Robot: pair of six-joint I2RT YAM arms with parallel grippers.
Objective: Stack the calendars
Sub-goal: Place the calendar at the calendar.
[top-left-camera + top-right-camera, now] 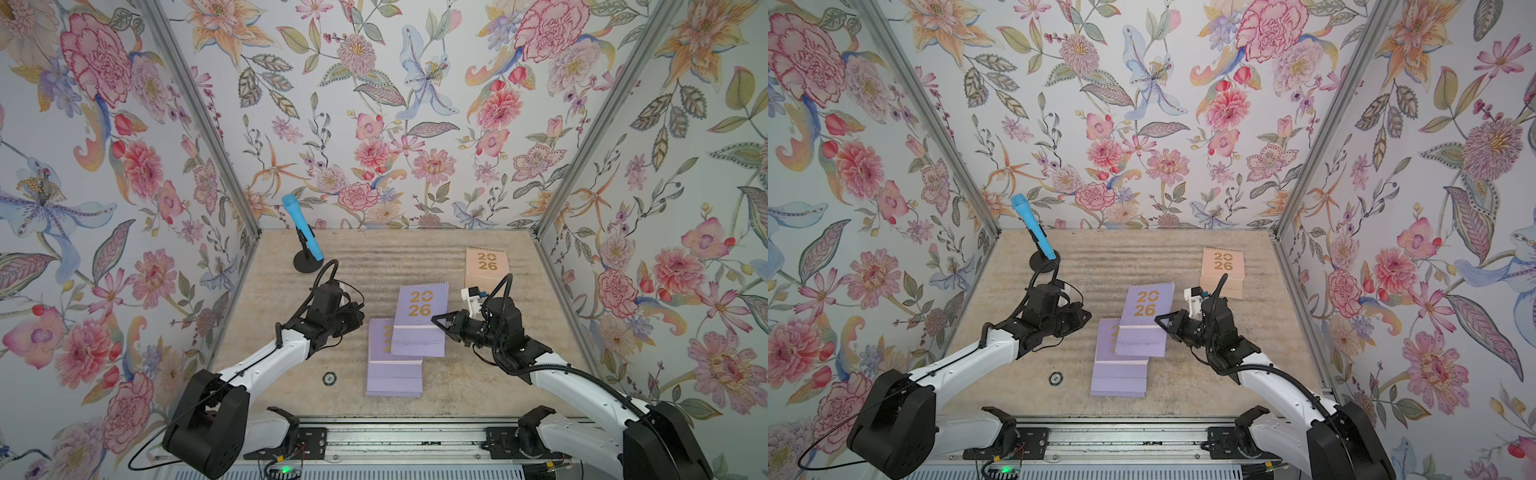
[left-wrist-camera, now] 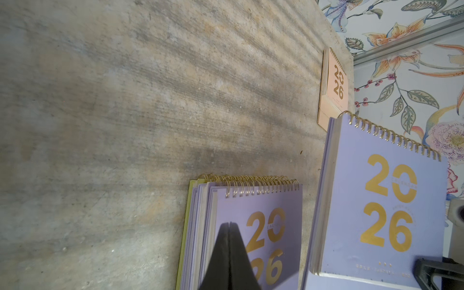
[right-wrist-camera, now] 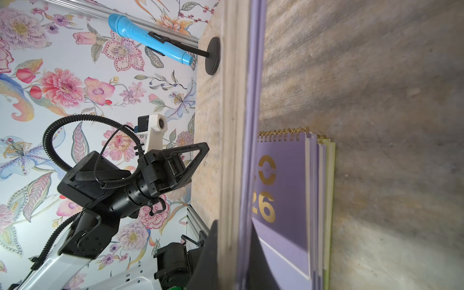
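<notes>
Calendars (image 1: pixel 1144 328) sit mid-frame on the mottled bench (image 1: pixel 374 257): a lavender stack (image 1: pixel 394 374) whose yellow-green bottom calendar (image 3: pixel 331 200) only wrist views show, a lavender calendar (image 1: pixel 419 328) pinched by the right hand (image 1: pixel 434 319), a peach calendar (image 1: pixel 487 266) upper right; left hand (image 2: pixel 229 224) closed empty, floral walls (image 1: pixel 374 83) around.

My left gripper (image 2: pixel 229 225): fingers pressed together, empty. My right gripper (image 1: pixel 437 321): clamped on the upper lavender calendar's (image 1: pixel 419 332) edge. Both forearms angle inward, tips facing each other.
</notes>
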